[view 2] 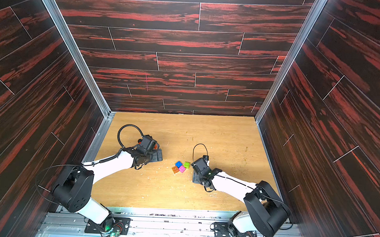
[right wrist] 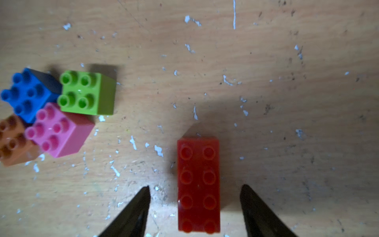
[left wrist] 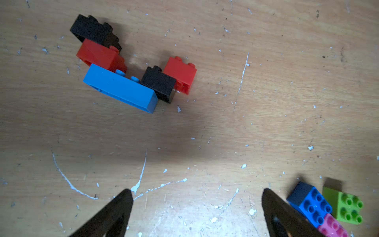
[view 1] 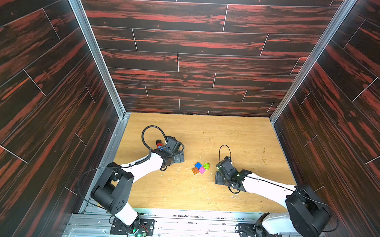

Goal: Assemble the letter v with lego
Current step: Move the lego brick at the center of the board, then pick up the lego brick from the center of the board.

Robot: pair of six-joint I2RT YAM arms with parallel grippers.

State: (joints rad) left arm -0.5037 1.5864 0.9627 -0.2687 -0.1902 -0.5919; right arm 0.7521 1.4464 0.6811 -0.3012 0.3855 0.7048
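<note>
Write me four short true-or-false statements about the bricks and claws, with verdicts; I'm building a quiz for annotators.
1. The long red brick lies between the right claw's fingers, with a gap on each side. True.
2. The left claw holds the long blue brick. False: it is open over bare table, and that brick lies apart from it.
3. The green brick is stacked on the pink brick. False: both sit on the table, studs up, side by side.
4. A black brick sits on the long blue brick's studded side. True.
</note>
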